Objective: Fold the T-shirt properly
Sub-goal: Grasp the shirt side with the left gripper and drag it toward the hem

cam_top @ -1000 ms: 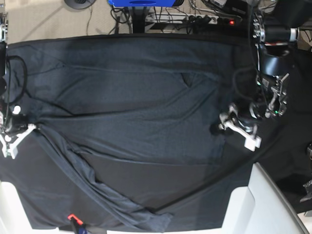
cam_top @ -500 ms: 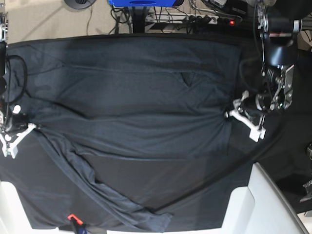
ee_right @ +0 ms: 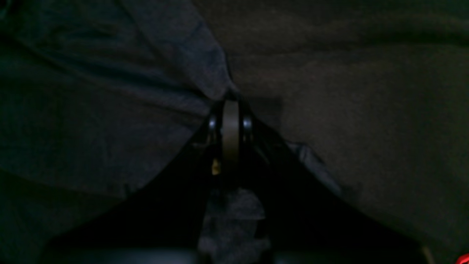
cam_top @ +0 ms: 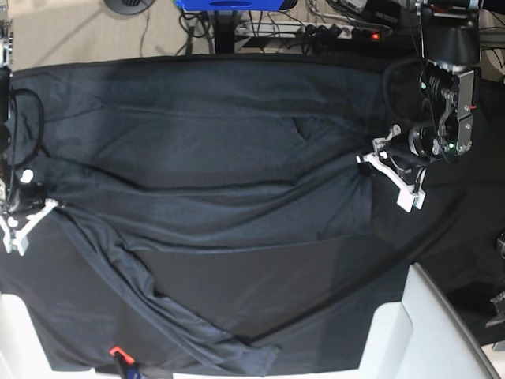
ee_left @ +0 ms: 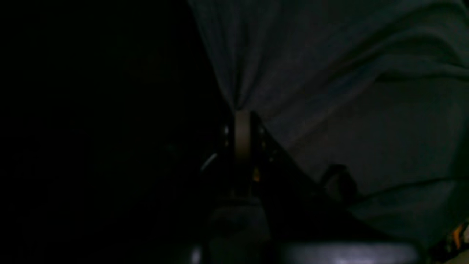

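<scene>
The charcoal T-shirt [cam_top: 237, 174] lies spread and wrinkled across the black tablecloth [cam_top: 465, 237]. A twisted strip of it runs from the left side diagonally down to the front edge. My left gripper [cam_top: 367, 162], on the right of the base view, is shut on the shirt's right edge, and the cloth fans out from its tips in the left wrist view [ee_left: 242, 113]. My right gripper [cam_top: 47, 207] is shut on the shirt's left edge. In the right wrist view [ee_right: 231, 101] the shirt [ee_right: 110, 91] bunches at its tips.
White panels stand at the front right [cam_top: 442, 332] and front left [cam_top: 16, 332] corners. A small red-orange item [cam_top: 117, 352] sits at the front edge. Cables and a power strip [cam_top: 331, 31] lie on the floor beyond the far edge.
My left gripper has moved toward the table's far edge, carrying the shirt's right edge with it. The right arm has not moved.
</scene>
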You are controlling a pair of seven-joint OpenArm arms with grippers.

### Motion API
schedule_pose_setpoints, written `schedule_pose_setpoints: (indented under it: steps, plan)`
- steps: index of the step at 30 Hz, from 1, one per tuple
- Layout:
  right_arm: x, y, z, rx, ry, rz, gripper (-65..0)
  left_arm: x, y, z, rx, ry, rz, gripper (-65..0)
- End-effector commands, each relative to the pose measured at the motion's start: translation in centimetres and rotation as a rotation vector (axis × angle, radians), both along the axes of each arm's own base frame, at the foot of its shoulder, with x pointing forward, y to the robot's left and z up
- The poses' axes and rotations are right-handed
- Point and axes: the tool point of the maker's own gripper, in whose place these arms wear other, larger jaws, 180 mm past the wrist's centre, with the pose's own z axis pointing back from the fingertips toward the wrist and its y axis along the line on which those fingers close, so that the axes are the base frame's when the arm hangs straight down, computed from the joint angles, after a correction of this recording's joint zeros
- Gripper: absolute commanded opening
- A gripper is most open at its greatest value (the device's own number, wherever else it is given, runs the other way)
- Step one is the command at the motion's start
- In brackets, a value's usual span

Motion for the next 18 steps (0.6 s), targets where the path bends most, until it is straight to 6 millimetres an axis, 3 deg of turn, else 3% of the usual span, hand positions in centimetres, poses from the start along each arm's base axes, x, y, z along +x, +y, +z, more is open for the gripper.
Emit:
schedule_pose_setpoints:
  steps: [1,4,6,9,11,13,16,18]
  plan:
    - [1.4,-1.1,1.7,-0.02,-0.051,-0.007,-65.0,1.2,0.5,1.4,0.006,-0.048,0.0,-65.0]
    - [1.4,-1.1,1.7,-0.02,-0.05,-0.006,-65.0,1.3,0.8,1.6,0.014,-0.05,-0.002,-65.0]
    - [1.4,-1.1,1.7,-0.02,-0.049,-0.006,-65.0,1.3,1.2,1.7,0.024,-0.051,-0.003,-47.6]
    - [1.4,-1.1,1.7,-0.02,-0.049,-0.006,-65.0,1.3,2.0,1.9,0.039,-0.052,-0.003,-27.2]
    - [1.4,-1.1,1.7,-0.02,-0.049,-0.006,-65.0,1.3,2.8,2.2,0.052,-0.055,0.006,-17.8]
    - [1.4,-1.0,1.6,-0.021,-0.047,-0.004,-65.0,1.7,4.5,3.0,0.054,-0.078,0.062,-13.2]
    - [1.3,-1.0,1.6,-0.021,-0.045,-0.003,-65.0,2.6,7.9,4.3,0.052,-0.118,0.178,-13.5]
    - [1.3,-1.0,1.6,-0.021,-0.045,-0.002,-65.0,4.5,8.9,5.0,0.039,-0.137,0.212,-13.5]
